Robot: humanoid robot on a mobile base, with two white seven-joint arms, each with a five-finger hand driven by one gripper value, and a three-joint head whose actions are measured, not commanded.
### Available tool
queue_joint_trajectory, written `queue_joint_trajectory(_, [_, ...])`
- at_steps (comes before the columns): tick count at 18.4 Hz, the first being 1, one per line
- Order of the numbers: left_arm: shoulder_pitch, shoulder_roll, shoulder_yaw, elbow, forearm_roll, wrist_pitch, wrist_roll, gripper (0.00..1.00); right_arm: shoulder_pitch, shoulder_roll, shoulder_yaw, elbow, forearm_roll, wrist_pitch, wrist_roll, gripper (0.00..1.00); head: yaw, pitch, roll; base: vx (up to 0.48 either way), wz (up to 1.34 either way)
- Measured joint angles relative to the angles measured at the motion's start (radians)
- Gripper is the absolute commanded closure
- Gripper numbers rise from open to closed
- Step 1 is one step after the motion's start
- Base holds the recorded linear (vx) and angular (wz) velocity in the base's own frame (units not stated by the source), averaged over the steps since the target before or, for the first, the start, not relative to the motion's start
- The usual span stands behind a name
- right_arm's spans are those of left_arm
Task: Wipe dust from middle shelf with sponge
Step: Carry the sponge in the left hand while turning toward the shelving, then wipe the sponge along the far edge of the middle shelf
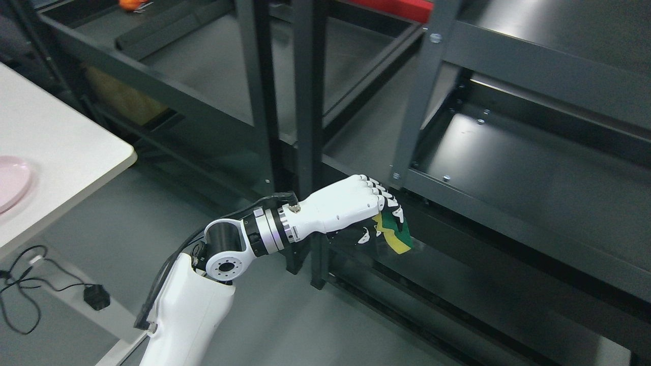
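My left hand [379, 216] reaches in from the lower left, its white fingers [374, 190] curled around a green and yellow sponge [395, 234]. The sponge hangs below the front rim of the dark metal shelf [508, 173] on the right rack, just left of and lower than its near left corner. The hand is in front of the rack's upright post [422, 96], not over the shelf surface. The right hand is out of view.
A second dark rack [203, 61] stands to the left behind two black posts [305, 101]. A white table [56, 152] with a pink plate [12, 180] is at the left edge. Black cables and a plug [94, 297] lie on the grey floor below it.
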Motion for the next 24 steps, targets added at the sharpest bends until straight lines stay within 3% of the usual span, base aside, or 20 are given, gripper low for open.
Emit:
queue_joint_trajectory(6, [-0.139, -0.001, -0.050, 0.010, 0.031, 0.011, 0.005, 0.99, 0.000, 0.000, 0.000, 0.000, 0.000, 0.000, 0.000, 0.00, 0.0000, 0.000, 0.000, -0.126, -0.83])
queue_joint_trajectory(12, [-0.393, -0.001, -0.154, 0.017, 0.132, 0.143, 0.034, 0.98, 0.000, 0.000, 0.000, 0.000, 0.000, 0.000, 0.000, 0.00, 0.0000, 0.000, 0.000, -0.046, -0.48])
queue_joint_trajectory(17, [-0.594, -0.001, -0.268, 0.020, 0.222, 0.308, 0.134, 0.99, -0.001, 0.000, 0.000, 0.000, 0.000, 0.000, 0.000, 0.00, 0.0000, 0.000, 0.000, 0.004, -0.10])
queue_joint_trajectory(21, [-0.682, -0.001, -0.370, 0.031, 0.222, 0.428, 0.276, 0.99, -0.001, 0.000, 0.000, 0.000, 0.000, 0.000, 0.000, 0.00, 0.0000, 0.000, 0.000, 0.026, 0.07])
queue_joint_trajectory(24, [-0.714, -0.001, -0.438, 0.047, 0.219, 0.461, 0.344, 0.99, -0.001, 0.000, 0.000, 0.000, 0.000, 0.000, 0.000, 0.00, 0.0000, 0.000, 0.000, 0.007, 0.01])
